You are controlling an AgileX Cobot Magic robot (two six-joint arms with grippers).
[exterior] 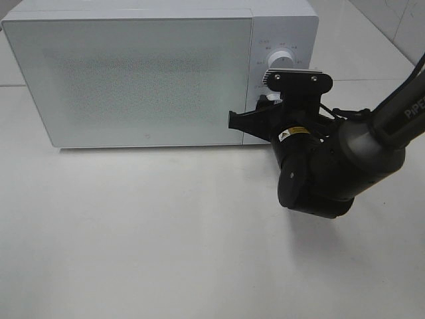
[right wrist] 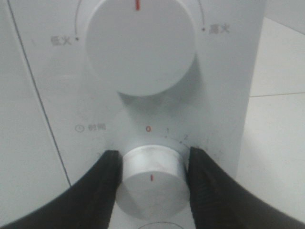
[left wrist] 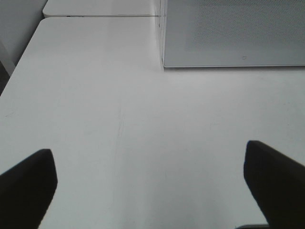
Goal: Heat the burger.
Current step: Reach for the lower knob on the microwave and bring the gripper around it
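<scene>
The burger is hidden; no view shows it. The white microwave [exterior: 133,73] stands at the back of the table with its frosted door closed. My right gripper [right wrist: 153,156] is at the control panel, its two black fingers [right wrist: 102,181] pressed against either side of the lower timer knob [right wrist: 152,186], whose red mark points toward 0. Above it is the larger power knob [right wrist: 140,45]. In the exterior high view the right gripper [exterior: 265,109] covers the lower knob. My left gripper [left wrist: 150,160] hangs open over bare table with nothing between its fingers.
The white table [exterior: 133,232] runs wide in front of the microwave. The microwave's lower front corner [left wrist: 164,64] shows in the left wrist view, with the table's far edge [left wrist: 43,19] beyond it. The right arm [exterior: 332,166] reaches in from the right.
</scene>
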